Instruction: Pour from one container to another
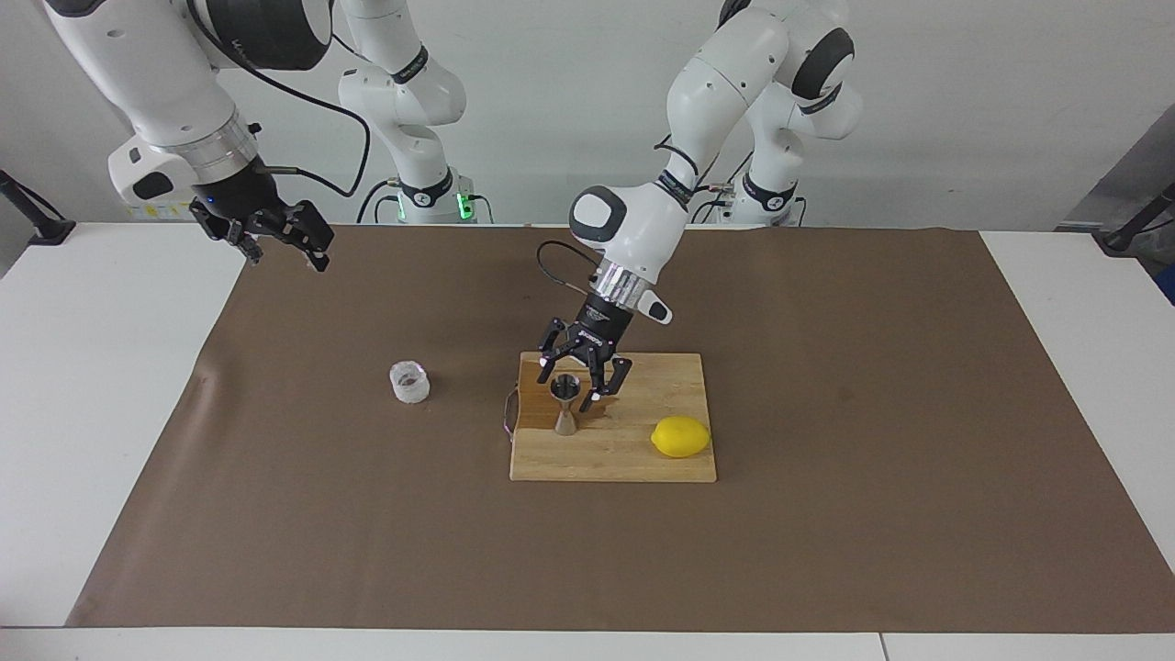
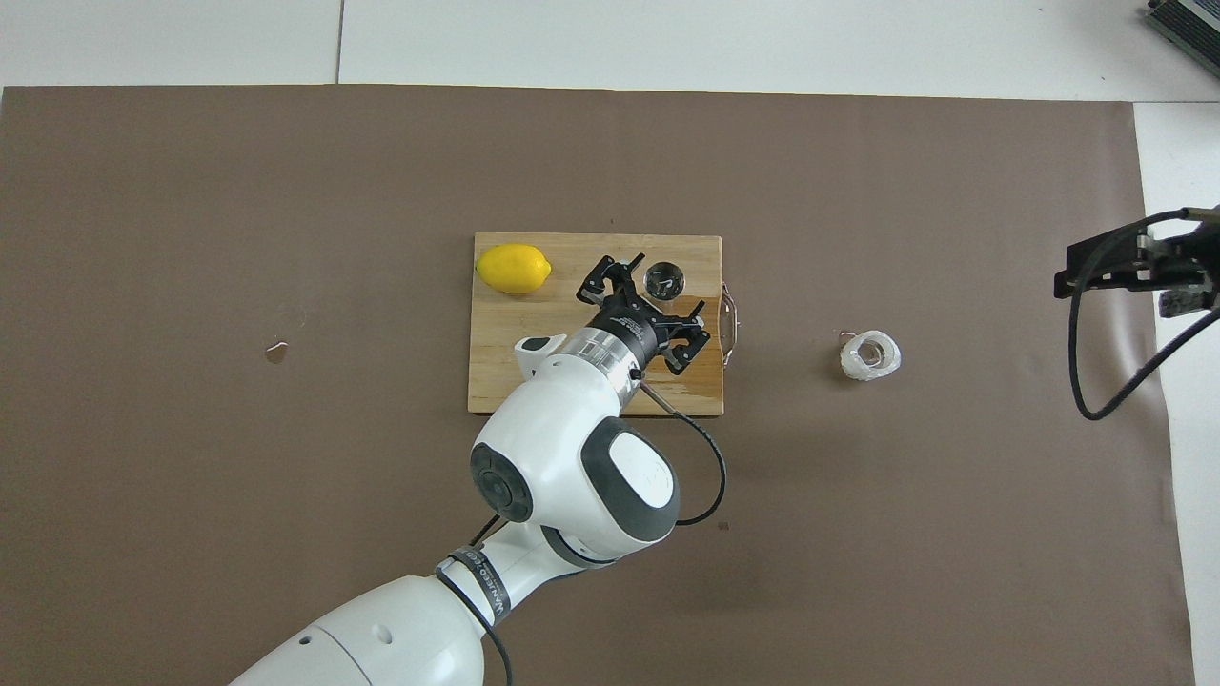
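The steel jigger (image 1: 564, 405) (image 2: 663, 280) stands upright on the wooden cutting board (image 1: 643, 462) (image 2: 505, 367), at the board's end toward the right arm. My left gripper (image 1: 569, 386) (image 2: 669, 283) hovers at the jigger's top cone, open, with a finger on either side and not touching it. The small clear cup (image 1: 409, 382) (image 2: 869, 355) sits on the brown mat beside the board, toward the right arm's end. My right gripper (image 1: 275, 240) (image 2: 1134, 267) waits in the air over the mat's edge at that end, open and holding nothing.
A yellow lemon (image 1: 680, 436) (image 2: 514, 268) lies on the board's other end, farther from the robots than the jigger. A dark wet patch (image 2: 701, 376) marks the board near its metal handle (image 2: 730, 322). The brown mat (image 1: 826, 514) covers the table's middle.
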